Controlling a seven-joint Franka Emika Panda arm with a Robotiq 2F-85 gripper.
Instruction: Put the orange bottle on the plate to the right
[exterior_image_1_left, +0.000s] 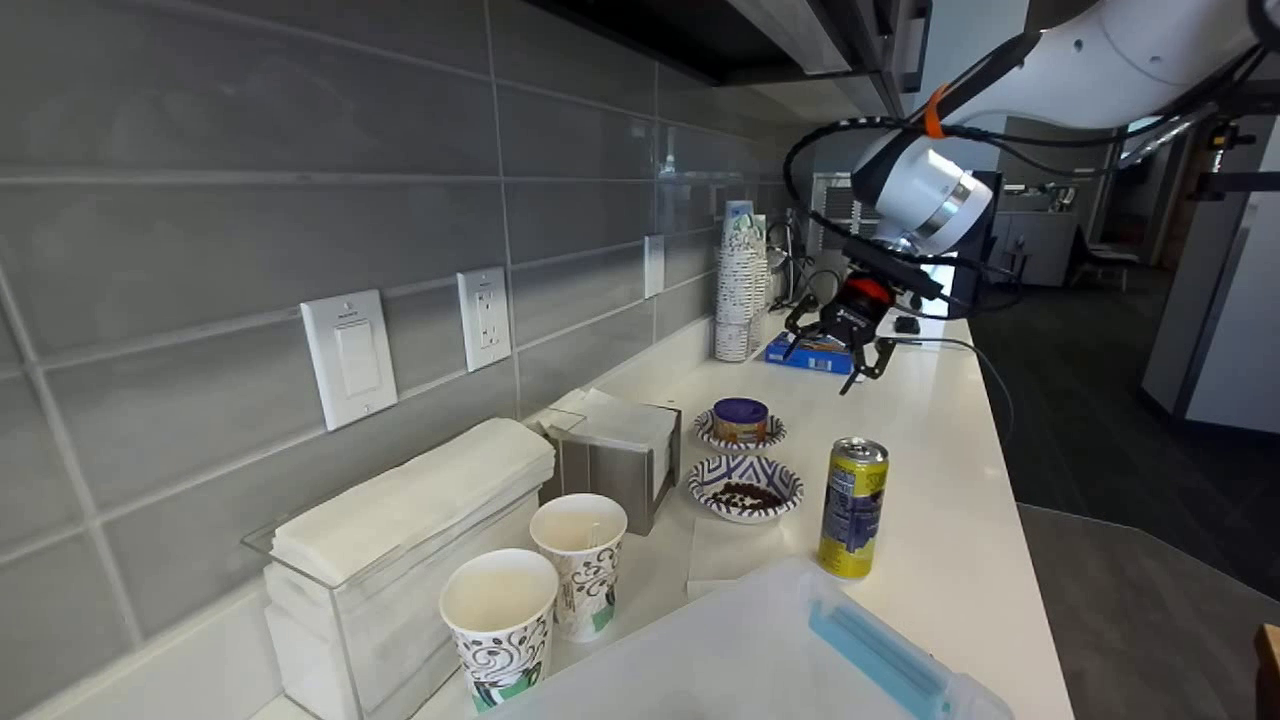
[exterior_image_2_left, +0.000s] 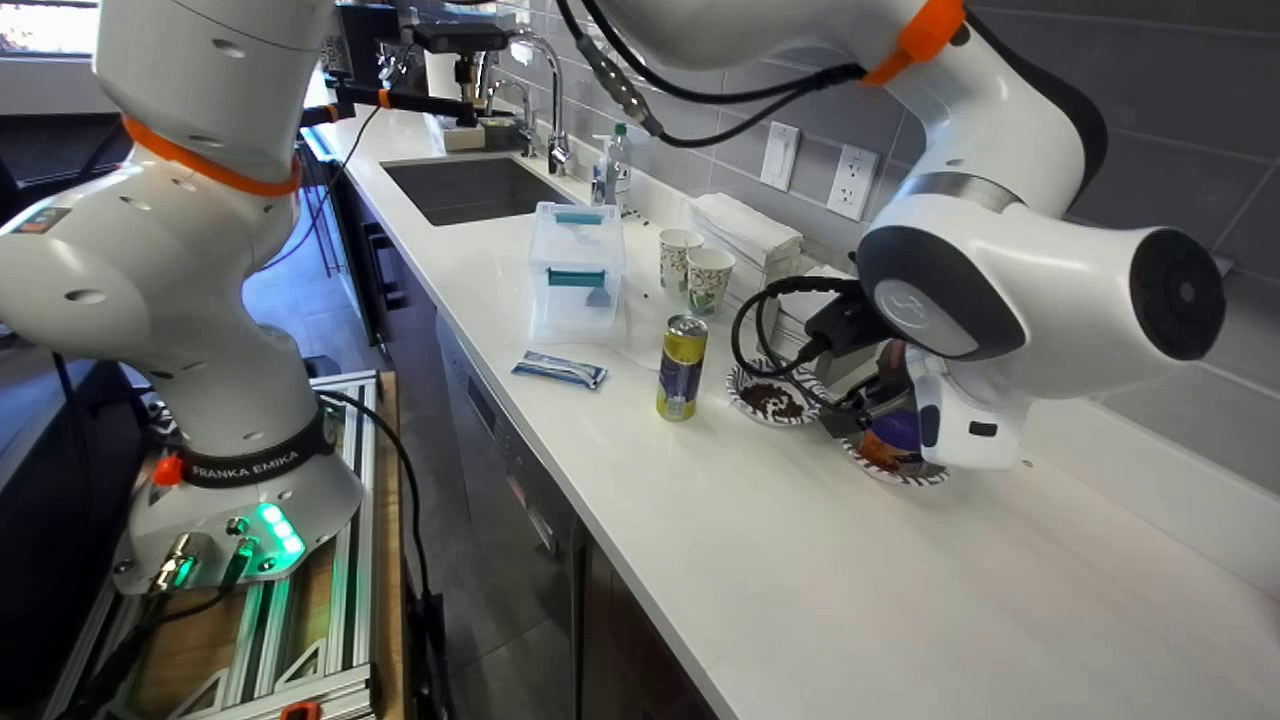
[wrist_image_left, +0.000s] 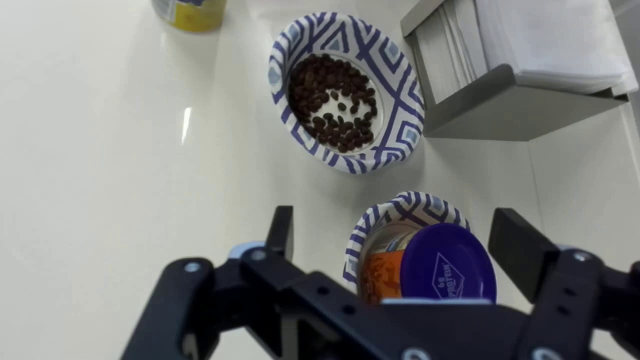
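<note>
With my end effector (wrist_image_left: 393, 230) spread wide above the orange bottle (wrist_image_left: 422, 265), I judge it light and stiff: best gripped below its purple lid (wrist_image_left: 450, 262).

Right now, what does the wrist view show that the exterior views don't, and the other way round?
Only the wrist view: readable lettering, "6g PROTEIN", on the purple lid.

Only the exterior views: two paper cups, a clear plastic box and the silver top of the yellow-and-blue drink can; in an exterior view, also a wrapped bar.

Shared: the gripper, the orange jar in a patterned paper bowl, the matching bowl of dark beans, and the drink can, whose lower end alone shows in the wrist view.
</note>
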